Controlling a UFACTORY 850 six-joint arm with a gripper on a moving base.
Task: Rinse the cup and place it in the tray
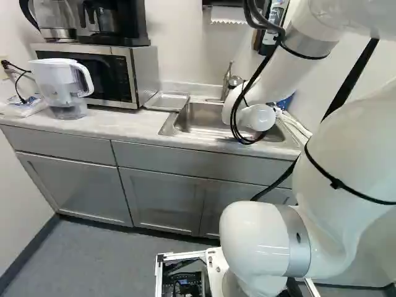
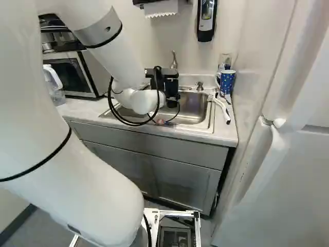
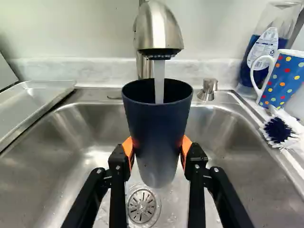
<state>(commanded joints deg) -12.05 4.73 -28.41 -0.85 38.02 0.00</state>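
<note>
My gripper was closed on the cup, an orange pad pressed to either side. Beyond it ran the counter, and set into that was the sink, over which I held the cup upright. The tray lay on the counter just beside the sink, on the microwave side, and the placing was wholly left to do. The faucet was on, directly above the cup. Its water fell inside the rim, so I judged the rinse to be under way. The cup's inside was dark, so I could not fairly say how full or clean it was. Emptying it toward the drain seemed due before I carried it to the tray.
</note>
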